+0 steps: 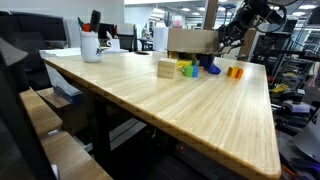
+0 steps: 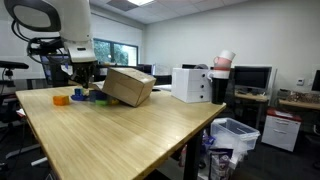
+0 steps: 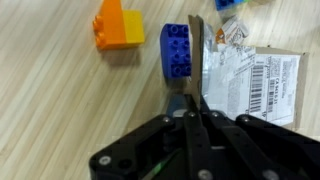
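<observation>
The gripper (image 3: 190,105) is closed at the edge of the cardboard box (image 3: 250,85); whether it pinches the flap is unclear. The blue block (image 3: 175,50) lies just beside the box, on a pale wooden table (image 1: 150,110) in an office.

The claw (image 1: 229,46) hangs beside a cardboard box (image 1: 192,42) on the tabletop (image 1: 150,110). A blue block (image 1: 210,70) and an orange block (image 1: 235,71) lie near it.

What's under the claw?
Visible: blue block and labelled cardboard box flank the shut claw on the wooden table. The claw body covers whatever lies directly beneath.
</observation>
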`<move>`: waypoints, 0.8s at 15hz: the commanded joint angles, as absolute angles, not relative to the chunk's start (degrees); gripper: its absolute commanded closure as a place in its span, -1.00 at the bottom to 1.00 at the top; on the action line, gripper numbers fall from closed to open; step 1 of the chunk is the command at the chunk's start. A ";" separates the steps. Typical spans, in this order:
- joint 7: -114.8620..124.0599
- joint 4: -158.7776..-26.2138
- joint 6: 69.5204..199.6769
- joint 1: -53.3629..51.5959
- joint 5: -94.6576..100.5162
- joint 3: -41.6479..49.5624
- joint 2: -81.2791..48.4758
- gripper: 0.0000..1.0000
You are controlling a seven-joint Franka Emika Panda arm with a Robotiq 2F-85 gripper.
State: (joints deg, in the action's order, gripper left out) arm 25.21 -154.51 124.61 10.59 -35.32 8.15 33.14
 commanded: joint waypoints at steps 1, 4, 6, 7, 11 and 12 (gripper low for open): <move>25.92 -154.71 121.94 12.05 -34.26 7.38 34.87 0.96; 26.05 -153.70 119.75 12.71 -33.50 7.64 35.05 0.96; 25.93 -152.83 117.58 12.99 -33.06 7.99 35.36 0.96; 25.80 -152.12 116.12 13.01 -33.09 8.36 35.15 0.96; 25.89 -149.11 110.17 13.28 -33.40 8.91 34.56 0.96; 25.87 -148.37 108.99 13.35 -33.54 8.97 34.50 0.96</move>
State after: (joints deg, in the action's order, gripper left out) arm 25.21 -150.69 113.61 12.56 -34.05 8.88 34.41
